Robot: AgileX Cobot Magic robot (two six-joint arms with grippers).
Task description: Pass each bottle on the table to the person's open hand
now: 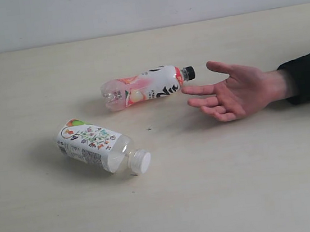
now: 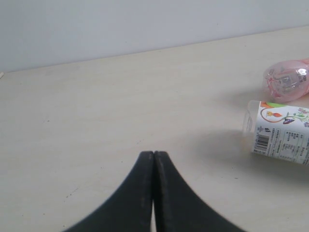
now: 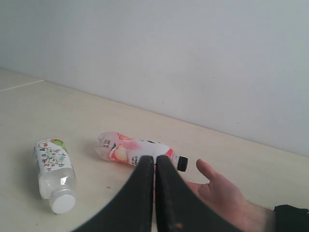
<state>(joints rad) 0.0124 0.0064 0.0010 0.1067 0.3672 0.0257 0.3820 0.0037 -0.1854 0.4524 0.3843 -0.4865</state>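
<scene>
The pink-white bottle (image 1: 143, 87) lies on its side on the worktop (image 1: 237, 185), with its black cap pointing toward the person's open hand (image 1: 237, 92) and just beside the fingertips. The hand rests palm up, with a black sleeve at the wrist. Nearer the camera and apart from the first, the floral bottle (image 1: 93, 145) also lies on its side, white cap on. The left pincer (image 2: 153, 155) is clenched on nothing, and so is the right pincer (image 3: 155, 159).

Two bottles (image 1: 143, 87) (image 1: 96, 143), one hand (image 1: 237, 92), two tools (image 2: 153, 154) (image 3: 155, 158).
</scene>
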